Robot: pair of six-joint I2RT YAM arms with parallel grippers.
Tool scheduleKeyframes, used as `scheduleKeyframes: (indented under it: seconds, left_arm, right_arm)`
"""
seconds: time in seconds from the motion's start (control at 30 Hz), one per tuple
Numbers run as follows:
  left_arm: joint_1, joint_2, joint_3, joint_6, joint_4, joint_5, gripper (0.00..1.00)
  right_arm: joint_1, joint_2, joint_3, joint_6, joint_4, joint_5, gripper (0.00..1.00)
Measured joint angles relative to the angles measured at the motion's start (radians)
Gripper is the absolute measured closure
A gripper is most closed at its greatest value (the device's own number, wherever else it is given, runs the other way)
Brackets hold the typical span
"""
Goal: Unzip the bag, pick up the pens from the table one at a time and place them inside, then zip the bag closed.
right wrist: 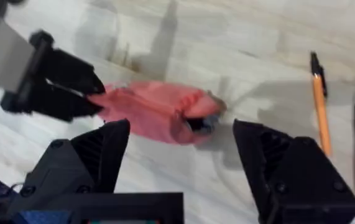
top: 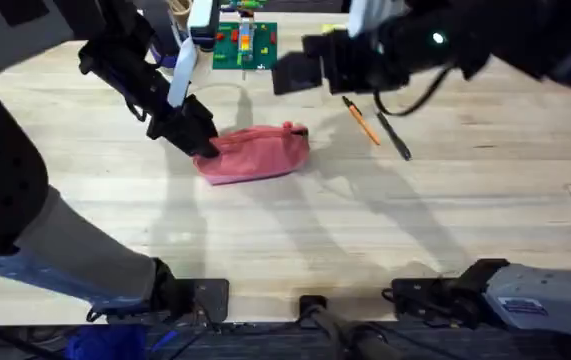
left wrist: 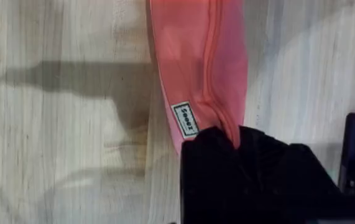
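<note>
Left hand [top: 201, 143] is down at the left end of the bag [top: 257, 154], fingers together and clamped on the fabric at that end; in the left wrist view the black fingers [left wrist: 239, 168] pinch the bag's [left wrist: 199, 68] tip just past a small white label [left wrist: 186, 119], with the zipper line running along the bag away from the grip. The bag lies flat on the counter [top: 295, 240] a little left of centre, long axis roughly left to right, right end tilted slightly toward the far side; a dark pull or opening shows at that right end in the right wrist view [right wrist: 158, 112]. Right hand [top: 290, 68] hangs above the counter beyond the bag's right end, touching nothing; its fingers [right wrist: 289, 168] stand well apart, nothing between them. To the right of the bag, apart from it, lie the orange pen [top: 362, 122] and the black pen [top: 396, 139], near each other and roughly parallel, both slanting. Far side of the counter: a green board [top: 244, 46] with coloured pieces.
</note>
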Motion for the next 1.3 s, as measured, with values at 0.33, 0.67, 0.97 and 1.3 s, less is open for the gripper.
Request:
scheduleKeyframes:
  seconds: [0.33, 0.67, 0.97, 1.3]
  left_arm:
    - [0.001, 0.0, 0.0, 0.0, -0.001, 0.0, 0.959]
    - [0.001, 0.0, 0.0, 0.0, -0.002, 0.003, 0.959]
    - [0.001, 0.0, 0.0, 0.0, -0.002, 0.003, 0.959]
    - [0.001, 0.0, 0.0, 0.0, -0.002, 0.003, 0.959]
  right_arm:
    - [0.0, 0.187, 0.214, 0.01, -0.071, -0.008, 0.005]
    - [0.0, 0.254, 0.217, 0.011, -0.107, -0.008, 0.005]
    - [0.0, 0.254, 0.217, 0.011, -0.111, -0.008, 0.005]
    - [0.0, 0.254, 0.217, 0.033, -0.171, -0.008, 0.006]
